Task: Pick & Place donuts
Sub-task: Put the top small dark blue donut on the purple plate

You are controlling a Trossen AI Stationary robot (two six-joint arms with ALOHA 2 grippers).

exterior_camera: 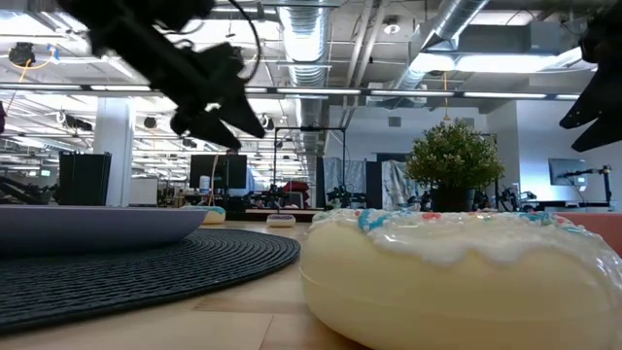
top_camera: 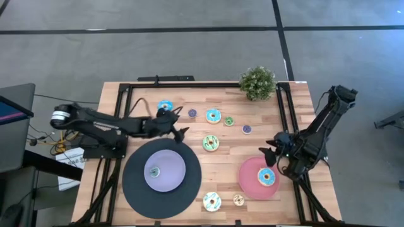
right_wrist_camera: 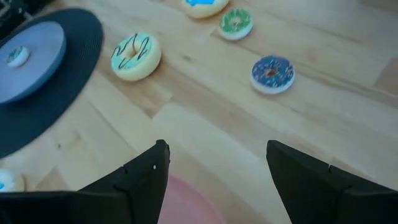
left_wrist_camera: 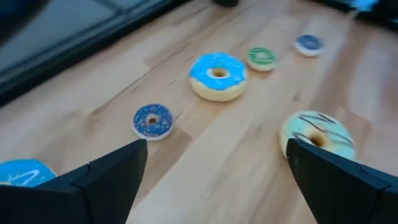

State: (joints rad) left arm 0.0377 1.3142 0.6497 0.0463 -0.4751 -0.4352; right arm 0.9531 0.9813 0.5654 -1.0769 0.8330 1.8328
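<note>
Several toy donuts lie flat on the wooden table. Along the far side are a blue-iced one (top_camera: pixel 165 106), a small purple one (top_camera: pixel 192 113), another blue-iced one (top_camera: pixel 213 116) (left_wrist_camera: pixel 217 74), a small green one (top_camera: pixel 228 121) and a small blue one (top_camera: pixel 247 129) (right_wrist_camera: pixel 272 73). A pale green donut (top_camera: pixel 211 144) (left_wrist_camera: pixel 318 134) (right_wrist_camera: pixel 135 56) lies mid-table. A blue donut (top_camera: pixel 266 177) sits on the pink plate (top_camera: pixel 247 180). A white one (top_camera: pixel 211 202) (exterior_camera: pixel 466 272) and a small orange one (top_camera: pixel 238 200) lie near the near edge. My left gripper (top_camera: pixel 180 130) (left_wrist_camera: pixel 214 149) hovers open, left of the pale green donut. My right gripper (top_camera: pixel 271 151) (right_wrist_camera: pixel 217 149) hovers open over the pink plate's far edge.
A big black disc (top_camera: pixel 136 189) carries a lavender plate (top_camera: pixel 170 180) with a small donut (top_camera: pixel 153 171) on it. A potted plant (top_camera: pixel 257 82) stands at the far edge. A black frame (top_camera: pixel 126 88) runs along the table's sides. Bare wood (top_camera: pixel 252 148) shows between the donuts.
</note>
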